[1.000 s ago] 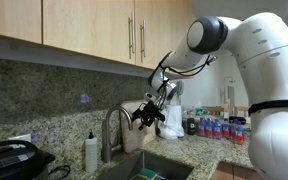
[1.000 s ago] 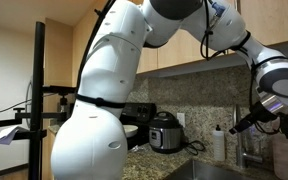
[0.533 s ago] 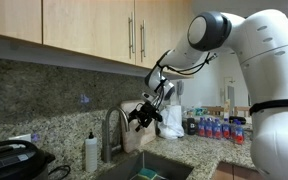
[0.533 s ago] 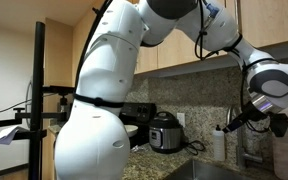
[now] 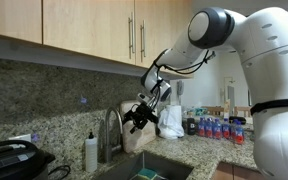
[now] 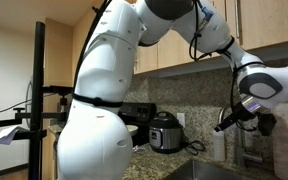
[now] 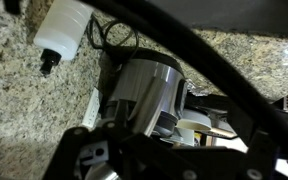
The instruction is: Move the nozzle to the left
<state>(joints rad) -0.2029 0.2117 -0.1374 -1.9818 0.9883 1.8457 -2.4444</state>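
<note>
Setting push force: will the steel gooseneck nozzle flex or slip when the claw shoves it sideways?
Likely rigid: the nozzle is an arched metal tube, so it should probably swivel at its base rather than bend. Its round surface looks smooth in an exterior view, so the claw may slide along it unless it pushes squarely.

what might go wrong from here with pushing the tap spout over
1. The gripper sits beside the top of the arched nozzle. The tube is smooth and round, so an off-centre push might slide off it.
2. The white soap bottle stands on the counter close beside the nozzle. If the spout or gripper swings that way, it could be knocked over.
</note>
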